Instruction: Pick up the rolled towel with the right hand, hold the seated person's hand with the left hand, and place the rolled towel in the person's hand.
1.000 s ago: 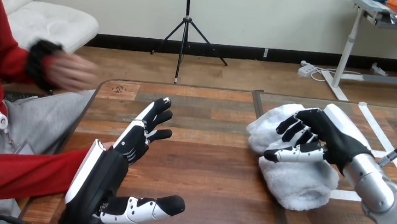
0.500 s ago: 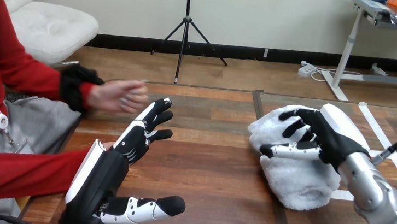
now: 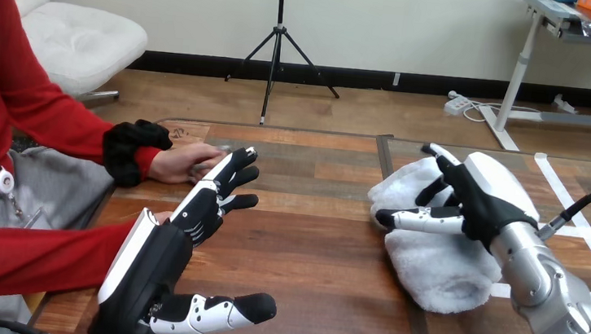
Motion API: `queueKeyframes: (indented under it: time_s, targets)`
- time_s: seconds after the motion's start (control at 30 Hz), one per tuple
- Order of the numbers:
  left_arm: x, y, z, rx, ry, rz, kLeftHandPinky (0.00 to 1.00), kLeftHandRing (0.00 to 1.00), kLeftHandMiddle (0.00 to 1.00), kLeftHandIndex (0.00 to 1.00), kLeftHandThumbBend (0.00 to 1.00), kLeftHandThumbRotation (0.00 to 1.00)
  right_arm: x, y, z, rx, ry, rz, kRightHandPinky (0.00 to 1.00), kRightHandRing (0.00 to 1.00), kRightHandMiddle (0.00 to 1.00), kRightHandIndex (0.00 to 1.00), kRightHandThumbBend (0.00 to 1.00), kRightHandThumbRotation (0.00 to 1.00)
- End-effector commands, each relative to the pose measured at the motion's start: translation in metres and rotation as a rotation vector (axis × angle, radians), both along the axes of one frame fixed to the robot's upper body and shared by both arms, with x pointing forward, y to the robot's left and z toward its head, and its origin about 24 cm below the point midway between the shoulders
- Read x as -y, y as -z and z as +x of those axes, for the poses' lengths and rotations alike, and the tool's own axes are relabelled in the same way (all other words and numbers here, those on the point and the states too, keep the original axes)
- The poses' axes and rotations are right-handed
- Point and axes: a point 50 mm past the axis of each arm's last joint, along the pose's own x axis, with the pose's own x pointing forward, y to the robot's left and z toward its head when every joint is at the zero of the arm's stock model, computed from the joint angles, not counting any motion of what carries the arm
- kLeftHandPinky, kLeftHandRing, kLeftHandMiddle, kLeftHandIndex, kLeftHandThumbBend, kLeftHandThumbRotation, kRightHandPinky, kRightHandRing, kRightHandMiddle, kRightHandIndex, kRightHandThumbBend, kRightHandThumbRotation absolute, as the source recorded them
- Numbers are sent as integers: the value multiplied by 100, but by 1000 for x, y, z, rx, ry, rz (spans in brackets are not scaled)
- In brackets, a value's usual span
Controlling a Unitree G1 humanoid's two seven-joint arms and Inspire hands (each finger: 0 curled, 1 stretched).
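Wooden counter (image 3: 309, 242) carries the rolled towel (image 3: 430, 262) toward its right edge. Your right hand (image 3: 485, 198) is over it, fingers spread, not gripping. Your left hand (image 3: 156, 260) lies open near the person's hand (image 3: 182, 160) at the left edge. The pick-up seems in hand: next, close the fingers around the towel.

Wooden plank table (image 3: 309, 242) up front, with a dark seam (image 3: 381, 152) and white tape strips (image 3: 554, 177) toward the right. Behind it: wood floor (image 3: 379, 110), plain cream wall (image 3: 412, 23), black baseboard (image 3: 415, 82). White padded chair (image 3: 83, 40) left, black tripod (image 3: 277, 42) middle, white desk frame (image 3: 523, 66) and power strip (image 3: 457, 104) right.
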Motion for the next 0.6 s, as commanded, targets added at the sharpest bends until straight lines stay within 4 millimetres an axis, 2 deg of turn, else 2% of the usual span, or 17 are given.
queueKeyframes:
  time_s: [0.0, 0.3, 0.57]
  targets:
    - [2, -19, 12, 100, 8, -18, 82, 92, 95, 93, 100, 51, -16, 25, -15, -93, -42, 41, 83, 99, 100, 100, 100, 56]
    - [1, -19, 11, 107, 8, -10, 82, 92, 95, 93, 100, 51, -17, 18, -14, -60, -41, 69, 85, 97, 100, 100, 100, 52]
    - [1, -18, 12, 99, 8, -15, 82, 92, 95, 93, 100, 51, -16, 10, -12, -32, -38, 67, 84, 96, 100, 100, 100, 54]
